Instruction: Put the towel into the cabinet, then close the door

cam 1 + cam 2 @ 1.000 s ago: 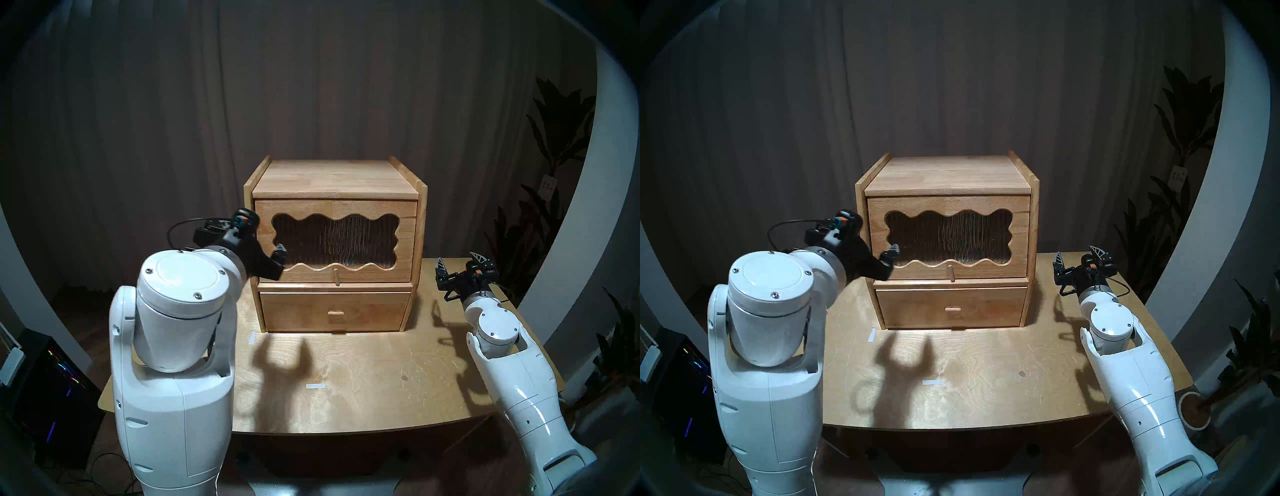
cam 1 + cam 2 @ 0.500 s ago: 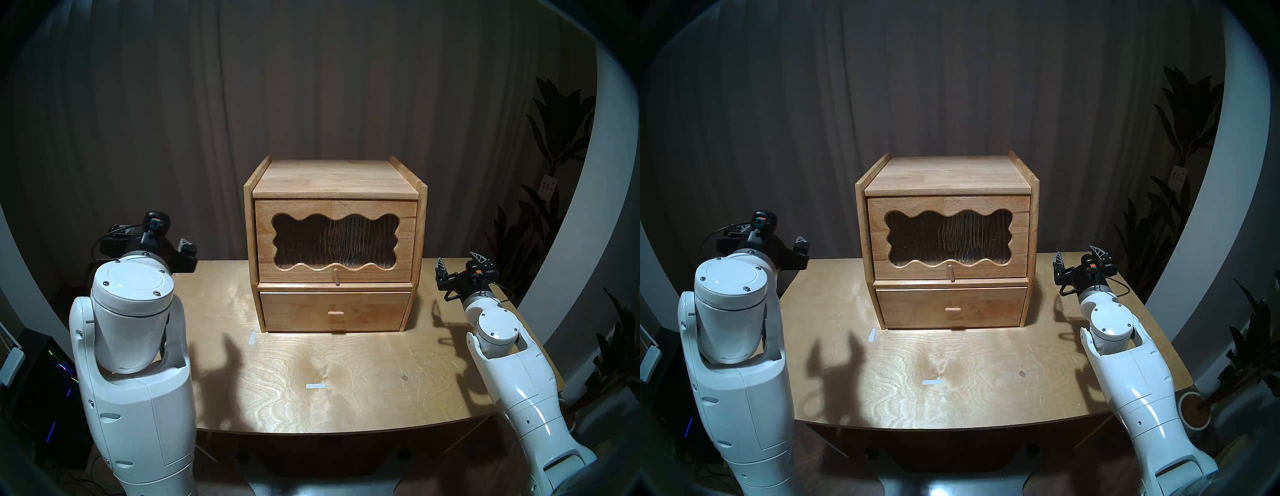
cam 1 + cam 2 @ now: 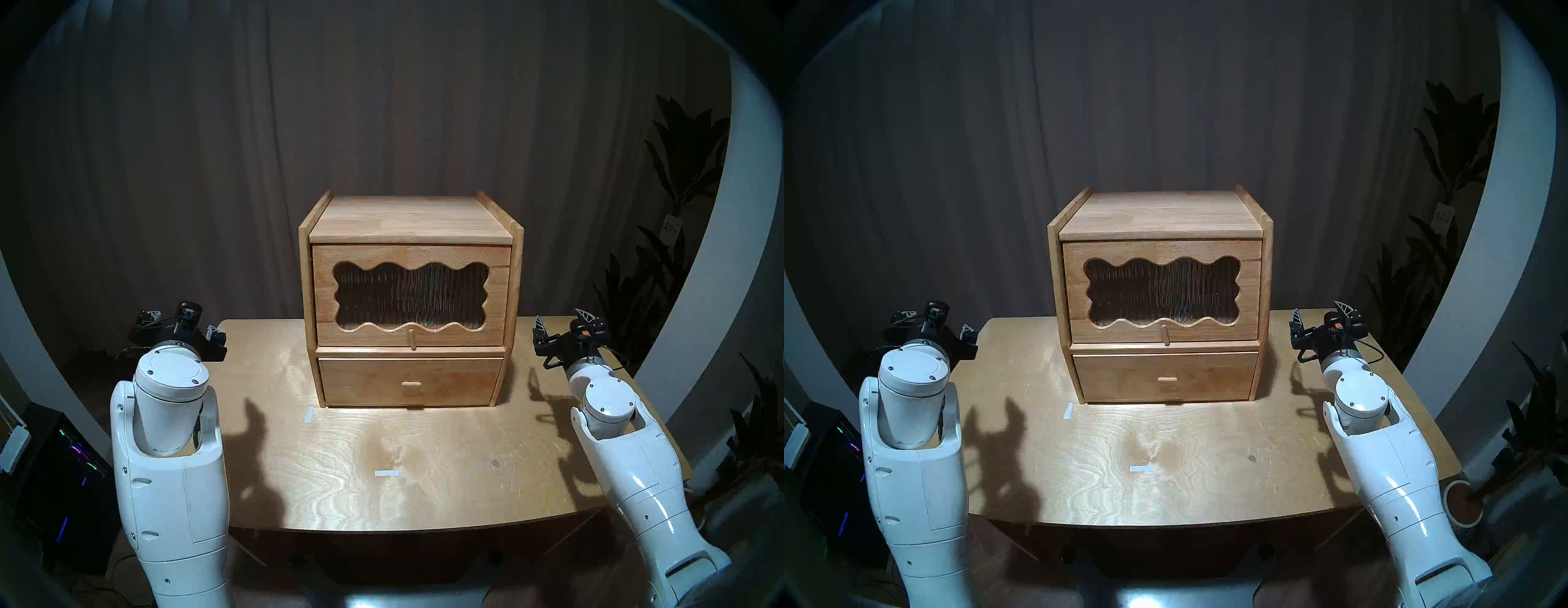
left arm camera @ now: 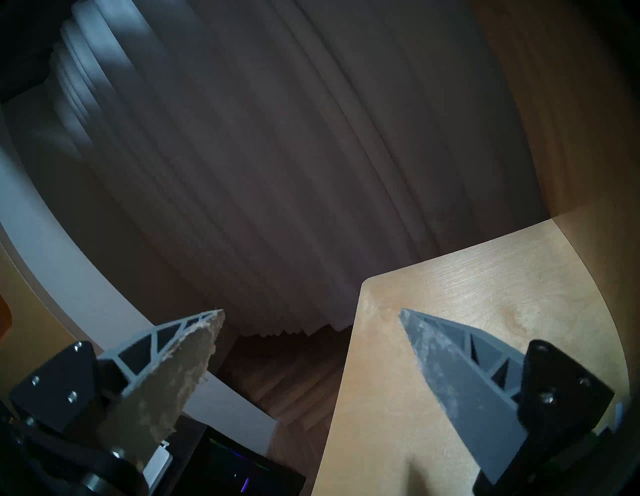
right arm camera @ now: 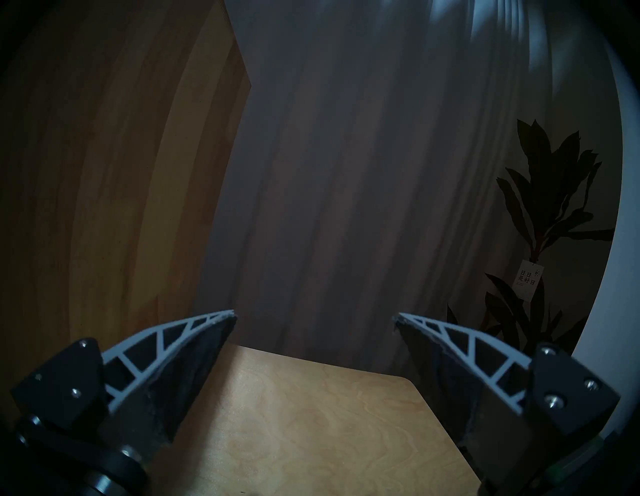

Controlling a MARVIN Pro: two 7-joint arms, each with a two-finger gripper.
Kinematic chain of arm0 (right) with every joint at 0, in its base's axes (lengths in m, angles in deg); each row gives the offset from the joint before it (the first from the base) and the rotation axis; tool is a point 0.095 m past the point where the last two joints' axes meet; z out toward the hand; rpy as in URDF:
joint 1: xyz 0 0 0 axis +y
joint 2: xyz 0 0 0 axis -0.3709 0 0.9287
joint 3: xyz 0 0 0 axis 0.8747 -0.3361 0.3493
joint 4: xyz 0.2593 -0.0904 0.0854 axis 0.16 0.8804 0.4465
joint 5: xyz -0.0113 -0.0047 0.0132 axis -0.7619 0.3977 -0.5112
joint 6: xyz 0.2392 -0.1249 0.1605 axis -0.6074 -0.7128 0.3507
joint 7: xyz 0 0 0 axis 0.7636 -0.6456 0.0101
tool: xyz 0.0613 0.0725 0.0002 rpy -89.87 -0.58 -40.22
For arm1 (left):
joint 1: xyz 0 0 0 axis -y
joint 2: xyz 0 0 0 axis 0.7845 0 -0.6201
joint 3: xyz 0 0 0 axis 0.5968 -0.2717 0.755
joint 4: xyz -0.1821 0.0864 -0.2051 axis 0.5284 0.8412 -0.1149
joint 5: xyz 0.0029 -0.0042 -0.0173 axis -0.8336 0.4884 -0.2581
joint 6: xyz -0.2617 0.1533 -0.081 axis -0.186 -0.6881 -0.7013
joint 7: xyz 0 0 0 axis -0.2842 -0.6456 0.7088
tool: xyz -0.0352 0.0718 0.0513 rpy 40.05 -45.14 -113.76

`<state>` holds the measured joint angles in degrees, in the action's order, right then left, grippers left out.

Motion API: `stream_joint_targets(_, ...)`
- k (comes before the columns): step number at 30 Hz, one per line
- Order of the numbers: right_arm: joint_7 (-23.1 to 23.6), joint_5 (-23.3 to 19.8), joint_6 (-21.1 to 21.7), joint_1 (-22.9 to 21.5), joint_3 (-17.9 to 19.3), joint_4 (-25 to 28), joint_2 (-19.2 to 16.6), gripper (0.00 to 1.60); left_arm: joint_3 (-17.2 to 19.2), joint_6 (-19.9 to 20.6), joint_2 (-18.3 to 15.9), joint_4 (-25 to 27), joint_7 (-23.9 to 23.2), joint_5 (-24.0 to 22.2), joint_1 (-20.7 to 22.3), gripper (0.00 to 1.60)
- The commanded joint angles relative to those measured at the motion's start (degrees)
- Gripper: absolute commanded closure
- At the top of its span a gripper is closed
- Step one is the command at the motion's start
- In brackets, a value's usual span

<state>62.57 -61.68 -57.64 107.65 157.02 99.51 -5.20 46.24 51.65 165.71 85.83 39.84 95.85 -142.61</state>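
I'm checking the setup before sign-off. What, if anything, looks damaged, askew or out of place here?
Only wear shows: the pad on one of the left gripper's fingers is crumbly and ragged-edged. The cabinet sits square on the table, its door shut flush and its drawer closed. No towel is visible.

Cabinet [image 3: 410,220] upright — door [image 3: 411,293] shut
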Motion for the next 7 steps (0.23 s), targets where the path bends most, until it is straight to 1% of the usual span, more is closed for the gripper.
stream_joint_targets(1, -1.3, 1.3, -1.5, -2.0, -0.7, 1.4, 0.7, 0.00, 0.4, -6.3, -0.8, -1.4, 3.0, -4.0, 4.2, 0.00)
stream_joint_targets(3, -2.1, 2.0, -1.4, -2.5, -1.0, 1.1, 0.8, 0.00, 0.8, -8.1, -0.8, -2.5, 4.1, -5.6, 4.3, 0.00)
stream_joint_targets(4, -2.6, 2.5, -1.6, -2.8, -1.1, 0.8, 0.9, 0.00, 1.0, -9.7, -0.8, -3.0, 4.6, -6.4, 4.2, 0.00)
stream_joint_targets(5, -2.9, 2.8, -1.5, -3.0, -1.2, 0.7, 0.8, 0.00, 1.0, -9.7, -0.9, -3.2, 5.0, -7.1, 4.1, 0.00)
stream_joint_targets(6, -3.2, 3.0, -1.5, -3.2, -1.3, 0.6, 1.0, 0.00, 1.2, -10.7, -0.8, -3.3, 5.4, -7.8, 3.8, 0.00)
stream_joint_targets(7, -3.2, 3.0, -1.5, -3.2, -1.3, 0.6, 1.0, 0.00, 1.2, -10.7, -0.8, -3.3, 5.4, -7.8, 3.8, 0.00)
